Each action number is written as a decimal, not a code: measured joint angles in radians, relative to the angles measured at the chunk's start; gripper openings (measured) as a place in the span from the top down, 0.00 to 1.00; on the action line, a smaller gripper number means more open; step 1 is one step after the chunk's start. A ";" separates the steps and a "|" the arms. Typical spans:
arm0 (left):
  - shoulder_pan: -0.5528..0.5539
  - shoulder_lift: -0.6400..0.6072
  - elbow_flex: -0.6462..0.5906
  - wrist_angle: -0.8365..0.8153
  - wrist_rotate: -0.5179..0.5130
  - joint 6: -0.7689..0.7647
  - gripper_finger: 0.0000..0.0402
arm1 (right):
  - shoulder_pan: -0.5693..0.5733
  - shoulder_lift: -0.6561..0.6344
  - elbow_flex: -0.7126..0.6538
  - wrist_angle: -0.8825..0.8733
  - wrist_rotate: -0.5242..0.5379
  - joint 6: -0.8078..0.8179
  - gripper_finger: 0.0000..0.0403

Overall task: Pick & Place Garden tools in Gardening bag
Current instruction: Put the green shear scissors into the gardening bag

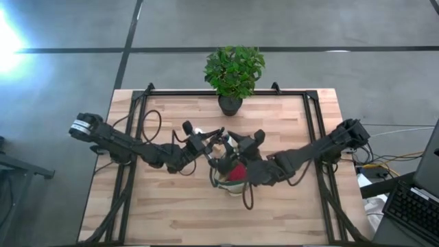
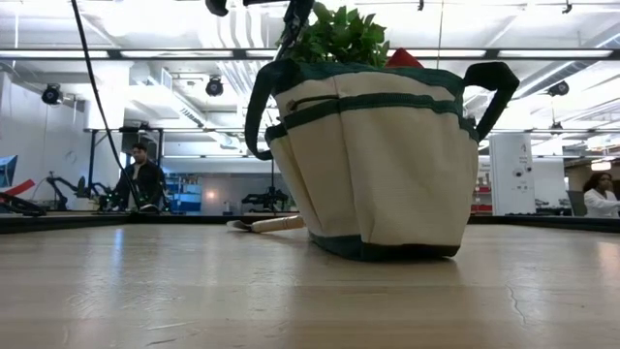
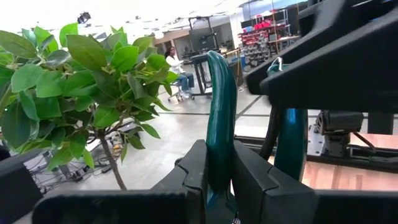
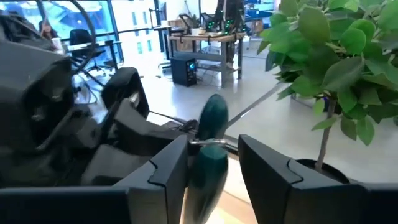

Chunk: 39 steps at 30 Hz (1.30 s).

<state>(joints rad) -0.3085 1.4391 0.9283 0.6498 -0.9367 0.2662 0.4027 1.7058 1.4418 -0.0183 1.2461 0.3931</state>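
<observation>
The khaki gardening bag (image 1: 221,182) (image 2: 378,155) with dark green trim stands upright mid-table, a red glove (image 1: 236,171) (image 2: 402,58) showing in its mouth. Above it my left gripper (image 1: 211,144) (image 3: 217,171) is shut on the dark green pruners (image 1: 223,139). My right gripper (image 1: 241,147) (image 4: 212,158) is open, its fingers on either side of the pruners' other green handle (image 4: 210,149) (image 3: 291,143). I cannot tell whether they touch it. A wooden-handled tool (image 2: 276,224) lies flat on the table behind the bag. My left gripper pinches one green handle of the pruners (image 3: 219,143) between its two fingers. The fingers come level from the table's left and lie across the handle. The handle stands upright and rises well past the fingers, lifted clear of the table above the bag.
A potted leafy plant (image 1: 233,72) (image 3: 81,93) stands at the middle of the table's far edge, close behind both grippers. Black frame rails (image 1: 312,130) run along the table's left and right sides. Bare wood lies on the near half of the table (image 1: 178,219).
</observation>
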 joint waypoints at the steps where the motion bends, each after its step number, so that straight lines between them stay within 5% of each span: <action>1: -0.001 0.000 0.000 0.000 -0.003 0.003 0.89 | -0.005 0.000 -0.002 -0.001 -0.010 0.000 0.68; 9: 0.000 0.000 -0.001 0.004 -0.005 0.005 0.89 | -0.018 -0.002 -0.004 0.001 -0.074 0.006 0.85; 19: -0.001 -0.001 -0.001 0.012 0.014 -0.023 0.89 | -0.018 -0.025 -0.006 -0.004 -0.105 -0.032 0.85; 30: -0.003 -0.002 0.000 -0.013 0.047 -0.087 0.45 | -0.017 -0.073 -0.006 -0.089 -0.066 -0.043 0.85; 39: -0.027 -0.086 0.000 -0.210 0.125 -0.127 0.37 | -0.007 -0.160 -0.007 -0.340 -0.031 0.121 0.85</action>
<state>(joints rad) -0.3351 1.3531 0.9279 0.4398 -0.8120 0.1393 0.3955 1.5461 1.4353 -0.3586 1.2154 0.5143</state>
